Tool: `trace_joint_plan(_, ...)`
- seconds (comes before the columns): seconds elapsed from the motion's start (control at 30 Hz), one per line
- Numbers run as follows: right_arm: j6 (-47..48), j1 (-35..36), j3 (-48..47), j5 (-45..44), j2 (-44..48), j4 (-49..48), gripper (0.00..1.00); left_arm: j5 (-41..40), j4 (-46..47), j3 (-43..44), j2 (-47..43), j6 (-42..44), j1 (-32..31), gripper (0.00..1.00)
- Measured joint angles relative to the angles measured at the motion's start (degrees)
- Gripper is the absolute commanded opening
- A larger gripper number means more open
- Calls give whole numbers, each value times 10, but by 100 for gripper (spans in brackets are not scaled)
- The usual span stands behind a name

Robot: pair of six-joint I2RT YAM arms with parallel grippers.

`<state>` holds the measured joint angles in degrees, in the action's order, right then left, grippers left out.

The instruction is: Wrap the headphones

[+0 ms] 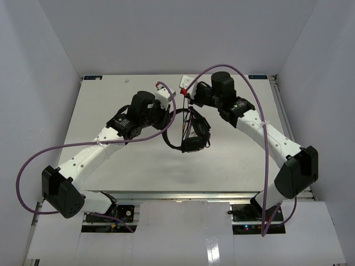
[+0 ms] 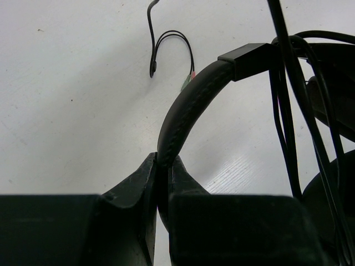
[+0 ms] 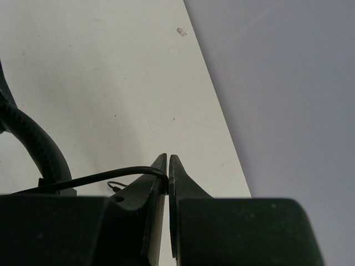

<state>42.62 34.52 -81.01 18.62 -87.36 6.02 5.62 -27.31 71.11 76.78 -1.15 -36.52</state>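
while the headphones (image 1: 191, 136) sit between both arms at mid bench (image 1: 233, 163), left gripper (image 2: 163, 162) pinching the curved headband (image 2: 186, 108), right gripper (image 3: 168, 160) pressed together on the thin cable (image 3: 105, 177), coloured plugs (image 2: 188, 80) lying on the bench beyond

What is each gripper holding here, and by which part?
The left gripper grips the headphones by the headband; the right gripper pinches their thin cable.

The left arm (image 1: 94, 152) and right arm (image 1: 266, 133) stretched diagonally inward from their bases, and their wrists nearly met in the middle. The left gripper (image 2: 162, 160) was clamped tight on the band of the headphones (image 2: 188, 105). The right gripper (image 3: 168, 158), a little farther back, pinched the thin cable (image 3: 111, 176).
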Motion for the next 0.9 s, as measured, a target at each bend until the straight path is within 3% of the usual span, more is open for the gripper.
trace_joint_plan(0.37, -55, -62, 38, 51, 2, -5, 8, -9, -8, 30, -17, -8, 0, 0)
trace_joint_plan(0.57, -99, -90, 63, 140, 7, -25, 8, -3, -29, 60, -17, -24, 0, 0)
trace_joint_plan(0.83, -212, -106, 107, 307, 6, -138, 9, 12, -68, 149, 0, -39, -1, 0)
trace_joint_plan(0.9, -280, -109, 125, 343, 5, -204, 10, 20, -76, 166, 7, -47, -3, 0)
